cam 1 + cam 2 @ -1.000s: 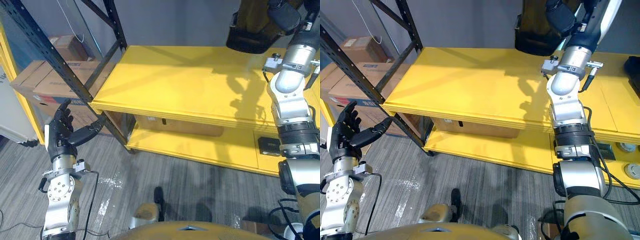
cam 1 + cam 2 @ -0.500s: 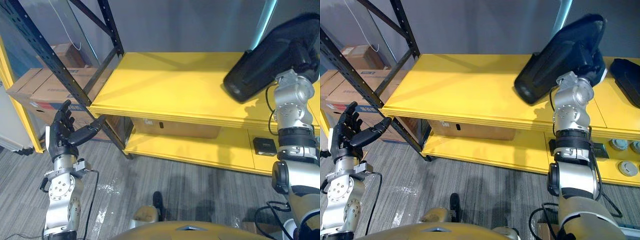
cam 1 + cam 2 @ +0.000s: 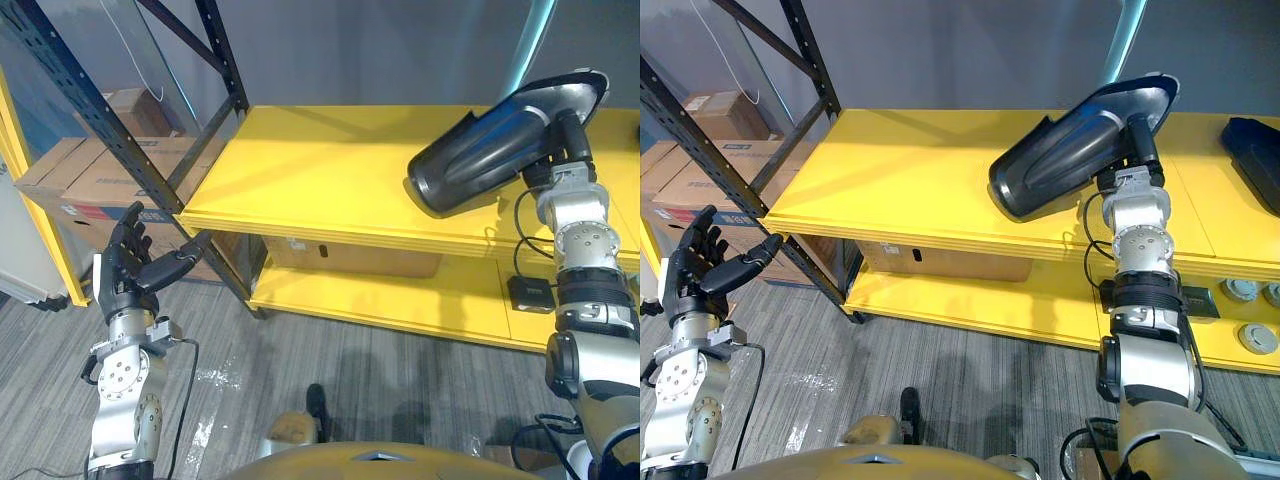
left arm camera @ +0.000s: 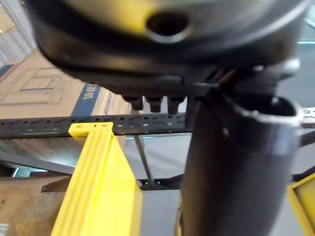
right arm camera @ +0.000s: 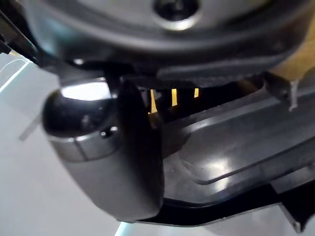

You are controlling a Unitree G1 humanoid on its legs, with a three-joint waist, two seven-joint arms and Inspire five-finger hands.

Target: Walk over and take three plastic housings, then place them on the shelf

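Right wrist view: right hand (image 5: 106, 157) thumb clamps plastic housing (image 3: 490, 150), fingers half-hidden behind it | left hand (image 3: 125, 283) fingers spread, empty

The housing (image 3: 478, 158) is black, the shelf (image 3: 330, 170) yellow, the floor (image 3: 330, 350) streaked grey.

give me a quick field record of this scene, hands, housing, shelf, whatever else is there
right robot hand: shut on a dark plastic housing
housing pose: tilted, held over the top board, looks clear of it
left robot hand: open, holds nothing, low beside the black rack post
yellow shelf: top board bare under the held housing
second housing: lies on the top board at the far right
cardboard boxes: behind the rack, on the left
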